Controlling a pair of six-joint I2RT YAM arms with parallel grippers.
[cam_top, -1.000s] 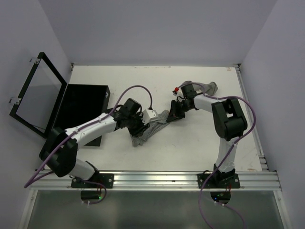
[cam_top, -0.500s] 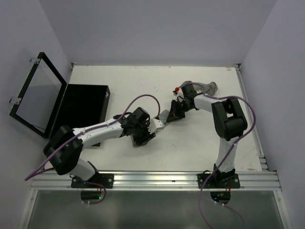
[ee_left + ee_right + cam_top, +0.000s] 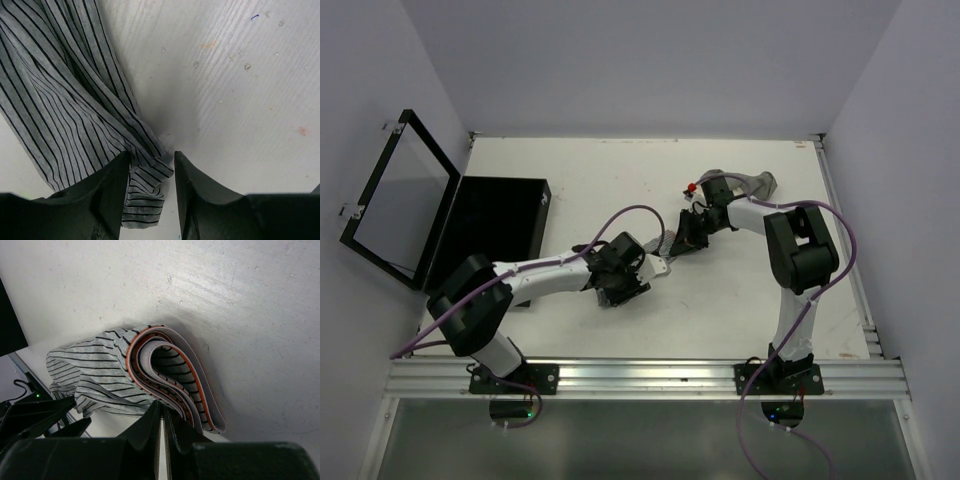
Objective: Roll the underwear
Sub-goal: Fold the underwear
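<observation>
The underwear in hand is grey with thin black stripes and an orange-edged waistband. It lies bunched on the white table between my two grippers (image 3: 660, 246). My left gripper (image 3: 620, 283) is low over its near-left end. In the left wrist view the jaws (image 3: 151, 157) stand apart, with a folded hem corner of the cloth (image 3: 60, 100) lying loose between them. My right gripper (image 3: 684, 238) is at the far-right end. In the right wrist view its jaws (image 3: 161, 406) are closed at the edge of the doubled-over waistband (image 3: 170, 365).
A second grey garment (image 3: 752, 182) lies at the back right behind the right arm. A flat black box (image 3: 490, 225) with its hinged lid (image 3: 395, 200) open stands at the left. The table's raised edge runs along the right side (image 3: 845, 230).
My left gripper has moved right, toward the right gripper. The striped cloth is still about as long as a second ago, with more of it hidden under my left gripper. The right gripper has stayed put.
</observation>
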